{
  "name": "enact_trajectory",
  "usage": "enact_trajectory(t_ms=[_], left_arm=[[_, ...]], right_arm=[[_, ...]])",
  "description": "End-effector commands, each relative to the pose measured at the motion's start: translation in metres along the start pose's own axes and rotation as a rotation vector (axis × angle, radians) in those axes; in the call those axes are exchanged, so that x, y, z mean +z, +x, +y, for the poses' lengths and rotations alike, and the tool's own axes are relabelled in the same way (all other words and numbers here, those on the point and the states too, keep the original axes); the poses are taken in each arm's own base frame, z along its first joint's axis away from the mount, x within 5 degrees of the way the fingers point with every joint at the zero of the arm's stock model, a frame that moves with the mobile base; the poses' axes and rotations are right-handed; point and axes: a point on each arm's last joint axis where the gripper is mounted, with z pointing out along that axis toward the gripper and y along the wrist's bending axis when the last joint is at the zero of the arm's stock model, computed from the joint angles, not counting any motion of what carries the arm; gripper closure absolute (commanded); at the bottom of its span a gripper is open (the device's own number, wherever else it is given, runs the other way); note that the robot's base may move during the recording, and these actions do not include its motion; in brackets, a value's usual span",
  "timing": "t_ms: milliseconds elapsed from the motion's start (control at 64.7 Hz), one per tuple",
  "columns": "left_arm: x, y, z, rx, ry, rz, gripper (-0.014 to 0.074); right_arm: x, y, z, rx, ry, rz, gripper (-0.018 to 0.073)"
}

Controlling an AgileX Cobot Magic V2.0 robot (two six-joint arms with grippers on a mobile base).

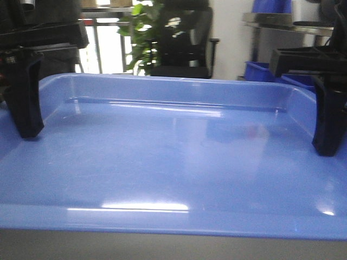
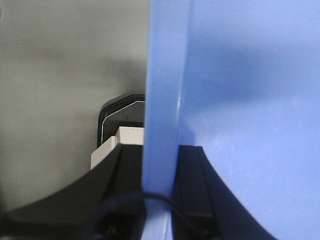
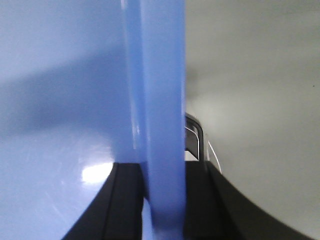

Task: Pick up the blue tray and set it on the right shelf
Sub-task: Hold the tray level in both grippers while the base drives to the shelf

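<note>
The blue tray (image 1: 173,157) fills the front view, level and with nothing in it. My left gripper (image 2: 160,149) is shut on its left rim, one black finger (image 1: 24,97) inside the tray and the other outside the wall. On the opposite rim my right gripper (image 3: 162,167) is shut in the same way, its inner finger (image 1: 328,119) standing inside the tray. Both wrist views show the blue rim (image 3: 160,100) pinched edge-on between the jaws. The right shelf (image 1: 282,23), a steel rack, shows at the back right, beyond the tray.
Deep blue bins (image 1: 259,70) sit under the steel rack. A black office chair (image 1: 187,46) and a green plant (image 1: 145,27) stand behind the tray's far rim. Grey floor (image 2: 55,75) lies below, with a dark-and-white base part (image 2: 122,127) under the left rim.
</note>
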Motion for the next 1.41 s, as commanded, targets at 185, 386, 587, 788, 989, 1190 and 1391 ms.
enact_trajectory(t_ms=[185,386,587,788,989,1190,1391], left_arm=[[-0.0187,0.0005,-0.0082,-0.022,0.089,-0.053,0.0613],[-0.0187,0.0005,-0.0082,-0.022,0.089,-0.053,0.0614],[-0.0187,0.0005,-0.0082,-0.022,0.089,-0.053,0.0614],[-0.0187,0.0005,-0.0082,-0.022,0.089,-0.053,0.0613],[-0.0187,0.0005,-0.0082,-0.022,0.089,-0.053,0.0613],[-0.0187,0.0005,-0.0082,-0.022,0.089,-0.053,0.0613],[-0.0187,0.0005,-0.0082,-0.022,0.089,-0.053,0.0613]], right_arm=[[-0.0175,-0.003,0.0061,0.012,-0.075,-0.071,0.0443],[-0.0175,-0.003,0.0061,0.012,-0.075,-0.071,0.0443],[-0.0175,-0.0029,0.006,0.012,-0.074,-0.07,0.0443],[-0.0175,-0.0029,0.006,0.012,-0.074,-0.07,0.0443],[-0.0175,-0.0029,0.006,0.012,-0.074,-0.07,0.0443],[-0.0175,-0.0029,0.006,0.012,-0.074,-0.07,0.0443],[-0.0175,-0.0029,0.006,0.012,-0.074,-0.07,0.0443]])
